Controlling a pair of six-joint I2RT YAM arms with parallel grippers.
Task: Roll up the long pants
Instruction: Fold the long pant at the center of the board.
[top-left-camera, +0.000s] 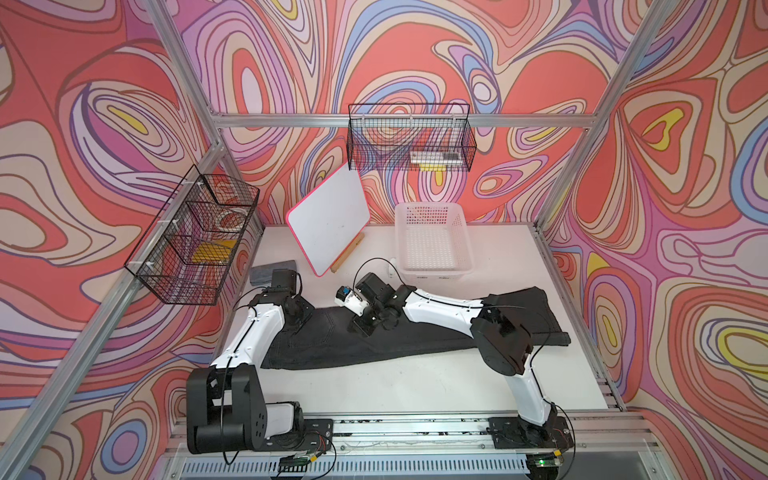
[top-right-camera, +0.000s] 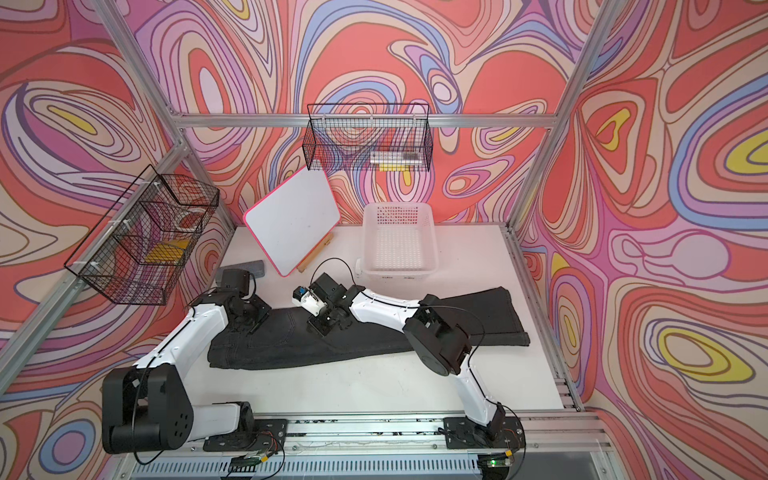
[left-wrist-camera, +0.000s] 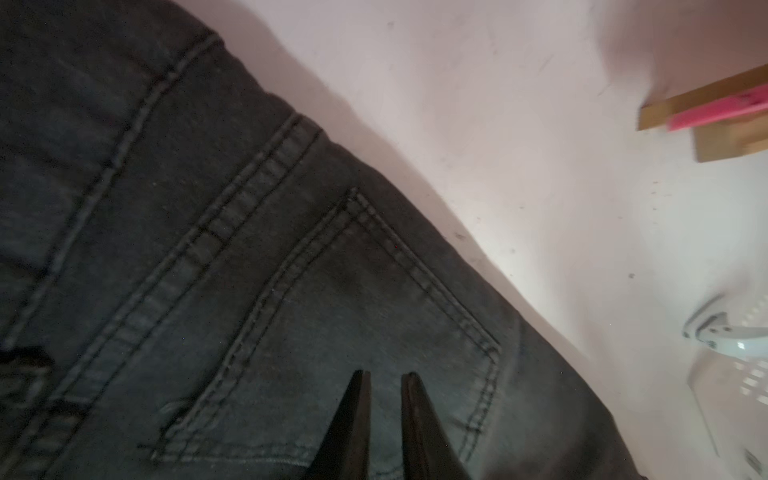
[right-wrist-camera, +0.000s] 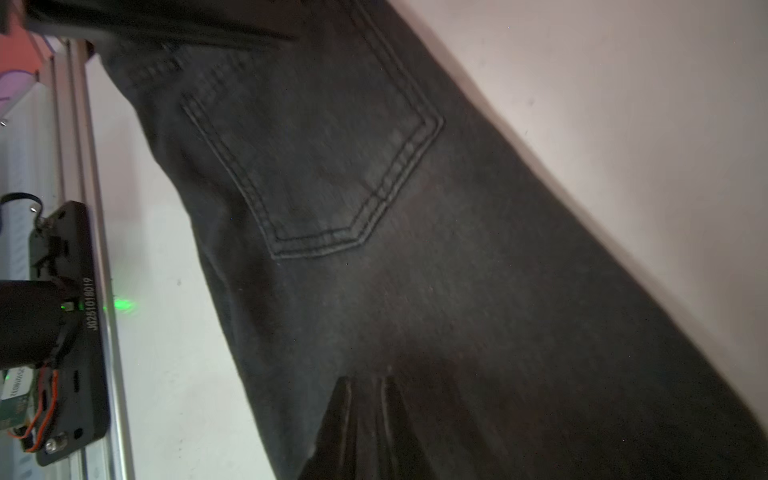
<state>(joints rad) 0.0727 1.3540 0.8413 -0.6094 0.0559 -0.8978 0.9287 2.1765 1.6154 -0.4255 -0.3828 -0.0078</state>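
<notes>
Pants (top-left-camera: 415, 338) flat, long axis crosswise: waist left of basket (top-left-camera: 436, 272), hems right. Left gripper (left-wrist-camera: 386, 374) near-closed, grip unclear; right gripper (right-wrist-camera: 366, 380) empty above pants.

Swirling bands of coral, lilac, blue and yellow cover the walls (top-left-camera: 104, 124) on every side of a cell framed in aluminium rails (top-left-camera: 374, 121), seen from above in both top views under bright, even light. A black wire basket (top-left-camera: 409, 137) hangs from the back rail and a second wire basket (top-left-camera: 195, 237) from a side rail. On the white tabletop (top-left-camera: 395, 386), a pink-edged whiteboard (top-left-camera: 328, 220) leans on a wooden stand (top-left-camera: 349, 255) beside a white perforated plastic basket (top-left-camera: 436, 272).
</notes>
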